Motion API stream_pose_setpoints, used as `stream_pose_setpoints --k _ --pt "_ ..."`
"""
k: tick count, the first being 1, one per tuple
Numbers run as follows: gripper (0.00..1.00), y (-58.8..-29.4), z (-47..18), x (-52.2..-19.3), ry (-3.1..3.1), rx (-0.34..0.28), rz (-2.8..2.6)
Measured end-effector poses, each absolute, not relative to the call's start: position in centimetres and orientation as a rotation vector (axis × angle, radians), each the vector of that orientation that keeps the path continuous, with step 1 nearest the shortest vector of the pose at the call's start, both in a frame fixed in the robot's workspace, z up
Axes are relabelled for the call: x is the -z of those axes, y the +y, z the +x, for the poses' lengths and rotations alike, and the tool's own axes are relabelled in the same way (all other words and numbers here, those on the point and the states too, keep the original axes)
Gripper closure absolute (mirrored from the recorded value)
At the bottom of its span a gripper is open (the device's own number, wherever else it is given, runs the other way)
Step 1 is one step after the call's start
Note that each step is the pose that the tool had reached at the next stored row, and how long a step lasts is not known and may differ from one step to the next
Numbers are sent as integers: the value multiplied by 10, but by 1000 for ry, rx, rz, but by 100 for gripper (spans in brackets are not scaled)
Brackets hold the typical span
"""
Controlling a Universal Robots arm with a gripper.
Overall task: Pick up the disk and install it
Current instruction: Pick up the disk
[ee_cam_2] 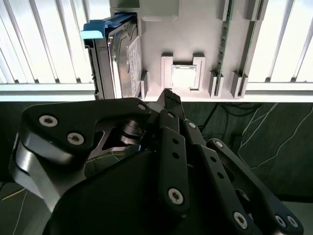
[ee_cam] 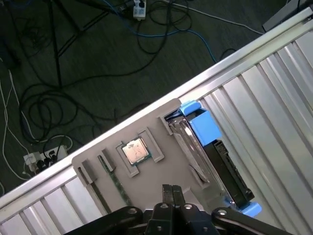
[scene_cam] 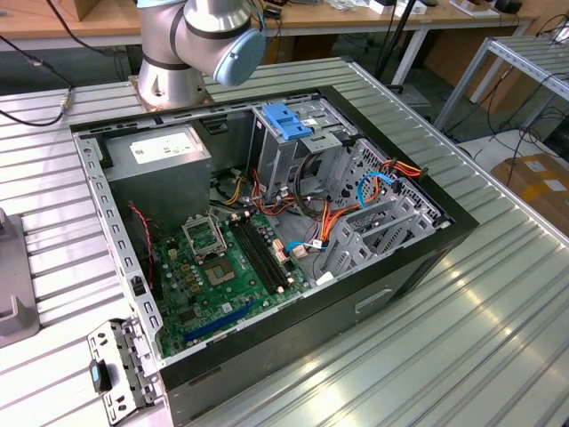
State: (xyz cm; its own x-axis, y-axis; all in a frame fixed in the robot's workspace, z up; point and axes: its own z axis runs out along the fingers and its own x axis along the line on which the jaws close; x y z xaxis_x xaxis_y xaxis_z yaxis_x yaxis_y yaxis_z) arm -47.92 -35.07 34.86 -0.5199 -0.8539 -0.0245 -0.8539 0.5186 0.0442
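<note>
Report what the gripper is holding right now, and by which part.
Nothing is held. The gripper is shut with nothing between its fingers, and the disk stands on edge in the grey fixture plate.

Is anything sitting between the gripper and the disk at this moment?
Nothing visible. In the first wrist view the gripper hovers above the grey holder plate, and the disk stands on edge in its slot to one side, with bare plate between them. The processor chip lies on the other side.
</note>
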Motion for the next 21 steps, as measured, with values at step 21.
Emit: stream_pose_setpoints --k 21 --pt "90 -351 -479 -349 -2484 78 1910"
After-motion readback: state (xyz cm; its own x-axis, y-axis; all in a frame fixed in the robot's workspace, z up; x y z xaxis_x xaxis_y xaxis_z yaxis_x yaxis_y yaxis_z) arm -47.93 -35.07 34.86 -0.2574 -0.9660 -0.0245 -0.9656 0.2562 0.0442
